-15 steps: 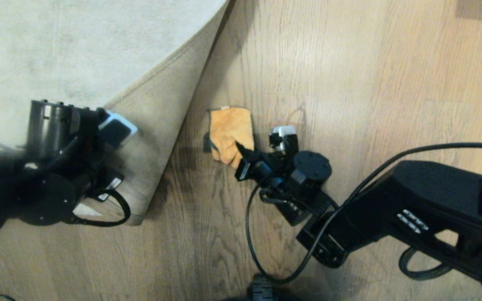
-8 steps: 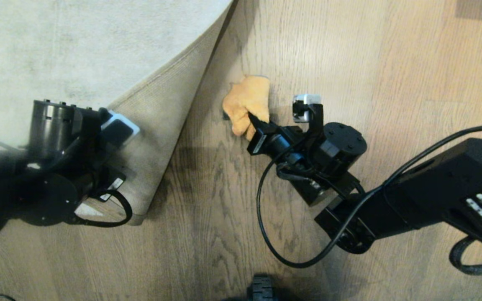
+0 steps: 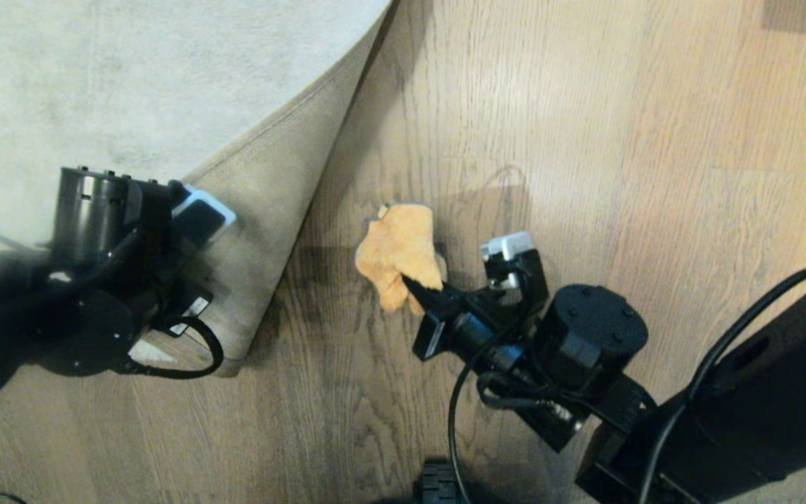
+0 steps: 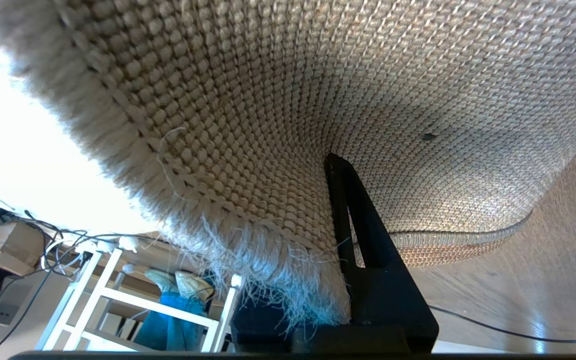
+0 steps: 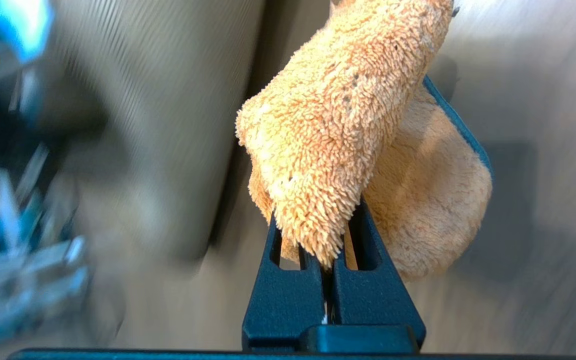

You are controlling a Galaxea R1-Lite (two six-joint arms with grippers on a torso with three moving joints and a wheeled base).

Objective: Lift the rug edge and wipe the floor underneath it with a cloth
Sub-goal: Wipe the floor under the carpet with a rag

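A: What's around the work area?

B: Wood plank floor (image 3: 585, 140), big pale grey rug (image 3: 95, 84) upper left. The rug edge (image 3: 263, 210) is folded back, beige woven backing up. A black cable (image 3: 455, 427) loops across the floor by the right arm, and a small black wheel (image 3: 436, 483) sits at the bottom of the head view. Left wrist view shows a white rack (image 4: 118, 300) with cables in the background.

A: Left gripper?

B: Left gripper (image 4: 338, 210) is clamped on the rug edge, holding it off the floor. One black finger (image 4: 353, 235) is pressed against the backing, frayed fringe beside it.

A: Right gripper?

B: Right gripper (image 3: 420, 294) has its jaws together, pinching the cloth (image 3: 399, 245). The orange fuzzy rag bunches out ahead of the fingertips, dark trim visible on one side in the right wrist view.

A: Cloth relative to the rug?

B: Held above bare floor just right of the lifted flap, near its shadow, not touching the backing. The cloth is not pressed flat to the planks.
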